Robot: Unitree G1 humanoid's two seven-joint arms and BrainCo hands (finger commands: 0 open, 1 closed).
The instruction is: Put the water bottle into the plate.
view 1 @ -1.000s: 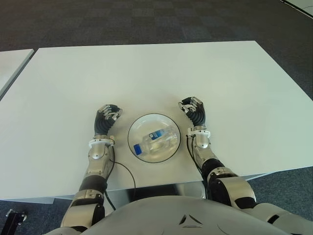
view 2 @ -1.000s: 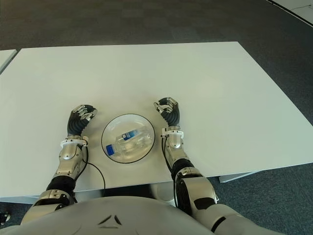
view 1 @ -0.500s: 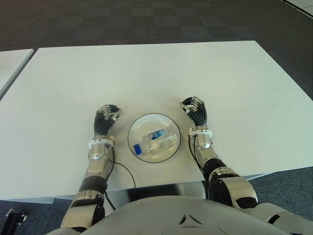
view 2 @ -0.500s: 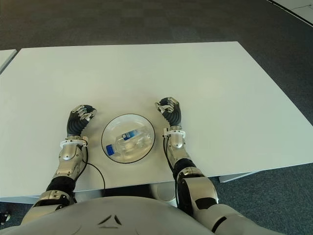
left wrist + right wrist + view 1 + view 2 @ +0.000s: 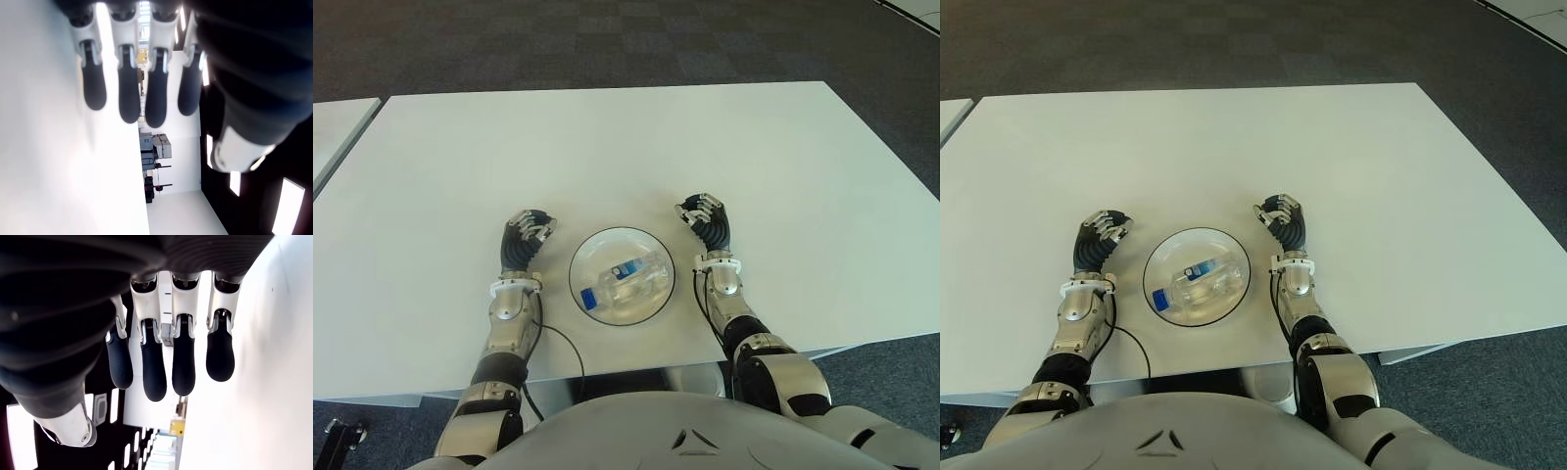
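A clear water bottle [image 5: 625, 280] with a blue cap and blue label lies on its side inside a shallow glass plate [image 5: 588, 255] with a dark rim, near the table's front edge. My left hand [image 5: 526, 235] shows just left of the plate, its fingers [image 5: 122, 93] relaxed and holding nothing. To the plate's right is my right hand [image 5: 705, 219], whose fingers [image 5: 152, 372] also hang loose around nothing. Neither hand touches the plate or bottle.
The white table [image 5: 636, 147] stretches far beyond the plate. A second white table edge [image 5: 333, 127] shows at the far left. Dark carpet [image 5: 607, 39] surrounds them. A black cable [image 5: 563, 343] runs by my left forearm.
My right hand has drifted slightly to the right, away from the plate. The bottle, the plate and my left hand have stayed put.
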